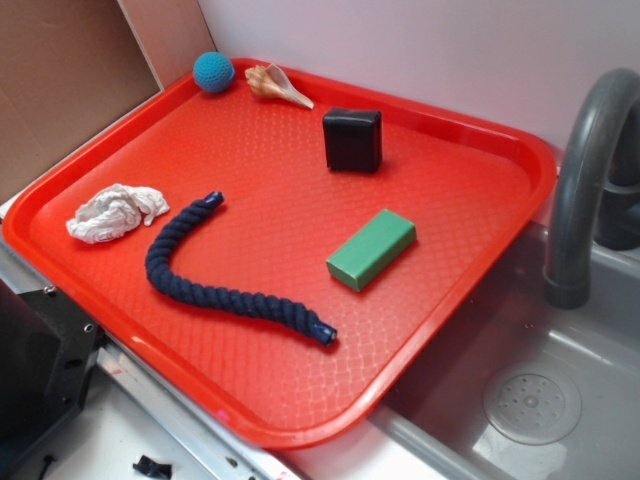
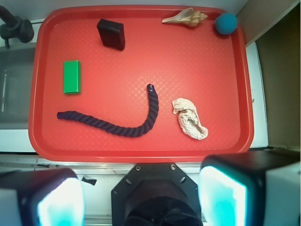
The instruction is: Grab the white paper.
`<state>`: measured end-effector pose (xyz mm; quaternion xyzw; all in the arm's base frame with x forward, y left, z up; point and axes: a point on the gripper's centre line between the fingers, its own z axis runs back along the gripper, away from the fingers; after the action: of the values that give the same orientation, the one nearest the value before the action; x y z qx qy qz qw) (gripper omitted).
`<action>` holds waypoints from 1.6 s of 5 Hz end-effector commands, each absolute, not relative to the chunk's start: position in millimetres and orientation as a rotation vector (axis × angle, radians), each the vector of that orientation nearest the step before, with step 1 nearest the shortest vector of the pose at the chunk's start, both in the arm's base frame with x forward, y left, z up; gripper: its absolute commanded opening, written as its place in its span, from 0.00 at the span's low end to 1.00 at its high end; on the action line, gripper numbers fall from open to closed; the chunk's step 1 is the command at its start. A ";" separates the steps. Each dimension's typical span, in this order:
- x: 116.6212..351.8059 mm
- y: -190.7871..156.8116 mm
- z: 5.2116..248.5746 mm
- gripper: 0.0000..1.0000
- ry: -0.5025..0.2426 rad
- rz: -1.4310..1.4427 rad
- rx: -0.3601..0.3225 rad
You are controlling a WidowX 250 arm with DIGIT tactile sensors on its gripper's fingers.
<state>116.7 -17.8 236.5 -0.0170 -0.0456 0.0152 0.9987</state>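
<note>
The white paper [image 1: 115, 212], a small crumpled wad, lies on the red tray [image 1: 480, 150] near its left edge, just left of the blue rope's upper end. In the wrist view it [image 2: 189, 118] lies right of the rope tip, well above the gripper. My gripper [image 2: 141, 197] is high above the near tray edge, back over the robot base. Its jaws stand wide apart and empty, with the two pale pads [image 2: 221, 197] at the bottom corners. The gripper is out of the exterior view.
On the tray lie a dark blue rope [image 1: 225, 275], a green block [image 1: 371, 248], a black box [image 1: 352, 139], a beige seashell [image 1: 278, 85] and a teal ball [image 1: 214, 72]. A grey sink with a faucet [image 1: 585, 160] is to the right. The black robot base [image 2: 155, 193] is below.
</note>
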 end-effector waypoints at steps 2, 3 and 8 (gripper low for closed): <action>121.4 0.7 221.0 1.00 -0.154 -0.034 -0.039; 132.7 19.2 203.3 1.00 -0.187 -0.177 0.007; 149.3 72.6 74.3 1.00 -0.090 -0.177 0.055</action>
<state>143.9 70.6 65.8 0.0186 -0.0273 -0.0886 0.9955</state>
